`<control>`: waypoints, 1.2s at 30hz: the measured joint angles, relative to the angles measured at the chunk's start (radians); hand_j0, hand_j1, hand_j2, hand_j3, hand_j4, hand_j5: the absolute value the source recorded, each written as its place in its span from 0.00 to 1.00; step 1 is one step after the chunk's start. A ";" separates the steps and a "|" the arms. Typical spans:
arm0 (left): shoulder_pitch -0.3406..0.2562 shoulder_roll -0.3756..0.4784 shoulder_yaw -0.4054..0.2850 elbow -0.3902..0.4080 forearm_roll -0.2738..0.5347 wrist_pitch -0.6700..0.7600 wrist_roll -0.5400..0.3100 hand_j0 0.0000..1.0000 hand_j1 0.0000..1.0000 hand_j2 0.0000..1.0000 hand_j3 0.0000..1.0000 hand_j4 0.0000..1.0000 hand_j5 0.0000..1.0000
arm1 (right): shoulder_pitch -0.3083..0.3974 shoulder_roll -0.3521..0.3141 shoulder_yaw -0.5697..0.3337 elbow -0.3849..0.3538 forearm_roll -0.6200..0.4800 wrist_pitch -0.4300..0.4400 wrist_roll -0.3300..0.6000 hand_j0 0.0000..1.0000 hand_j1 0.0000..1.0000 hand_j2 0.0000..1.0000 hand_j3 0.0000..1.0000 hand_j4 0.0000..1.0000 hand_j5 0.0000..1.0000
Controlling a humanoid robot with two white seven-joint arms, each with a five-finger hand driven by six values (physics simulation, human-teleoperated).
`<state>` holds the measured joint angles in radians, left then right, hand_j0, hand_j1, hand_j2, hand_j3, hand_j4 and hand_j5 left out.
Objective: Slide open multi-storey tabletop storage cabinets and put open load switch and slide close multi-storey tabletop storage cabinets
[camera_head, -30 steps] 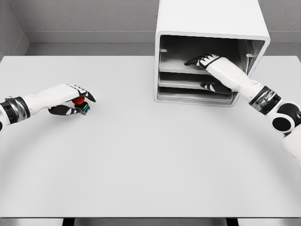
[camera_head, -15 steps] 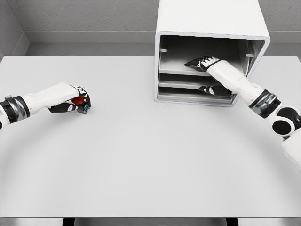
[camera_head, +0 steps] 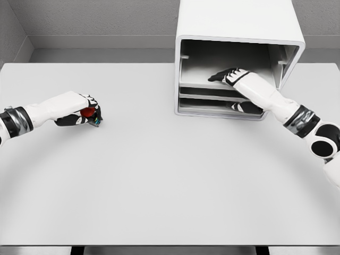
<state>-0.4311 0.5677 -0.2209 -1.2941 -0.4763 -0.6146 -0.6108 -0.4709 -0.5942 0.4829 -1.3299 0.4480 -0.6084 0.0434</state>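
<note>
Head view, only one you've got. Landmark: the storage cabinet [camera_head: 239,32], white box at the far edge of the table [camera_head: 170,175], right of centre, open face toward the robot.

Cabinet: front is open, you can see stacked trays [camera_head: 204,79] inside, upper one with the deepest gap above it, two slimmer levels below.

Right robot hand [camera_head: 229,76]: inside the cabinet's upper opening, palm down, fingers extended and fairly flat, resting on the top tray. It has hold of that tray and is sliding it out. Forearm runs out of the cabinet's lower right corner toward the picture's right edge.

Left robot hand [camera_head: 85,114]: well left of the cabinet, low over the table. Fingers curled around the load switch [camera_head: 91,115], a small part with a red top and a dark body with a bit of green/blue showing. So the switch is in the left robot hand, far from the cabinet, not in any tray. You can't tell whether the switch touches the table.
</note>
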 measured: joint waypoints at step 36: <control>0.009 0.008 0.013 -0.185 0.012 0.000 0.000 0.39 0.39 0.39 0.39 0.39 0.39 | 0.086 -0.159 -0.011 -0.192 0.050 -0.003 -0.007 0.85 0.85 0.85 0.85 0.85 0.85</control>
<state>-0.4218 0.5756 -0.2084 -1.4793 -0.4638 -0.6145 -0.6109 -0.3850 -0.7530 0.4719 -1.5214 0.4984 -0.6112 0.0362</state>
